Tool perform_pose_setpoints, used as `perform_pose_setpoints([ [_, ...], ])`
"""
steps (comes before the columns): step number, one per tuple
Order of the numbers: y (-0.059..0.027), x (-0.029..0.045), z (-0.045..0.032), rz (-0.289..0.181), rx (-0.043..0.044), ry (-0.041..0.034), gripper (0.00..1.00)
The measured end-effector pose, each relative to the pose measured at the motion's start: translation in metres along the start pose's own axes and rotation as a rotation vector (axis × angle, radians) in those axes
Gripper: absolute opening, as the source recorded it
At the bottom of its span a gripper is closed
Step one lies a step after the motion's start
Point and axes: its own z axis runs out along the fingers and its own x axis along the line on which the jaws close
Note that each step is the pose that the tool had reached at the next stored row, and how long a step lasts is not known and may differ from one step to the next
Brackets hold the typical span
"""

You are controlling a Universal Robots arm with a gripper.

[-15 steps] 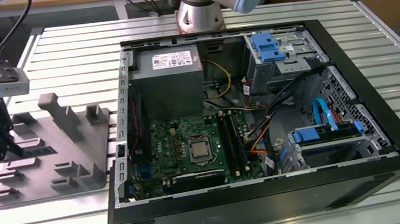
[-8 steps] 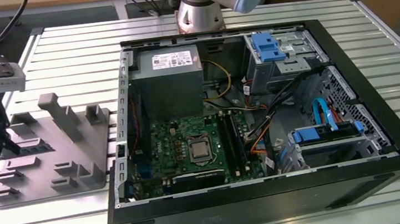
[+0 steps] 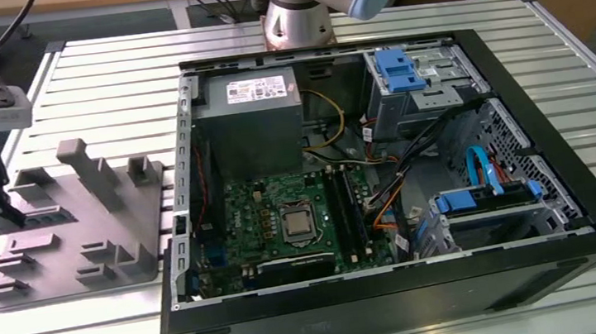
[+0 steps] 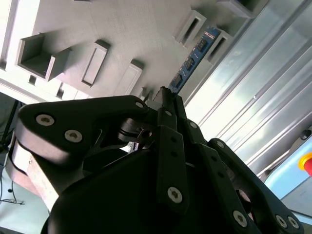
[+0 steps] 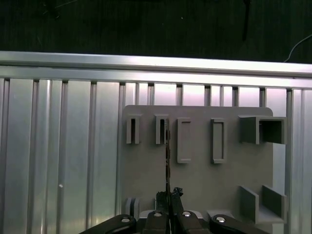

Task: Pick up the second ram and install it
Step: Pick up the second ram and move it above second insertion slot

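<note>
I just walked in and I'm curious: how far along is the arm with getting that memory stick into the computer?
Early on. Done: the computer case stands open. In hand: the gripper is closed on the second ram, over the gray tray beside the case. Whether the stick is clear of its tray slot is unclear. Left: the stick is not yet at the motherboard.

My tool point(image 4: 165, 95) is matte black. The second ram point(image 4: 195, 53) looks blue with dark chips, I think. The tray point(image 4: 126, 34) is plain gray, the ribbed tabletop point(image 5: 58, 161) silver, the motherboard point(image 3: 247, 214) green in a black case point(image 3: 401, 306).
</note>
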Motion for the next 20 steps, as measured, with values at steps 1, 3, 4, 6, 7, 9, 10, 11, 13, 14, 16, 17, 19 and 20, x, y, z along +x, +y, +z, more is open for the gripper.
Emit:
perform_pose_setpoints([
  [1, 0.0000, 0.0000, -0.0008, 0.000, 0.0000, -0.0001, 0.14],
  [3, 0.0000, -0.0001, -0.0023, 0.000, 0.0001, -0.0001, 0.14],
  [4, 0.0000, -0.0001, -0.0032, 0.000, 0.0000, 0.0000, 0.14],
  [6, 0.0000, -0.0002, -0.0050, 0.000, 0.0000, 0.0000, 0.14],
  [7, 0.0001, -0.0002, -0.0060, 0.000, 0.0000, 0.0000, 0.14],
  [9, 0.0001, -0.0003, -0.0082, 0.000, -0.0001, 0.0000, 0.14],
  [10, 0.0001, -0.0003, -0.0091, 0.000, 0.0000, 0.0000, 0.14],
  [11, 0.0001, -0.0004, -0.0100, 0.000, 0.0000, 0.0000, 0.14],
  [13, 0.0001, -0.0004, -0.0116, 0.000, 0.0001, -0.0001, 0.14],
  [14, 0.0001, -0.0004, -0.0126, 0.000, 0.0000, 0.0000, 0.14],
  [16, 0.0001, -0.0005, -0.0145, 0.000, 0.0000, 0.0000, 0.14],
  [17, 0.0001, -0.0006, -0.0155, 0.000, 0.0000, 0.0000, 0.14],
  [19, 0.0001, -0.0006, -0.0174, 0.000, 0.0000, 0.0000, 0.14],
  [20, 0.0002, -0.0007, -0.0184, 0.000, 0.0000, -0.0001, 0.14],
])
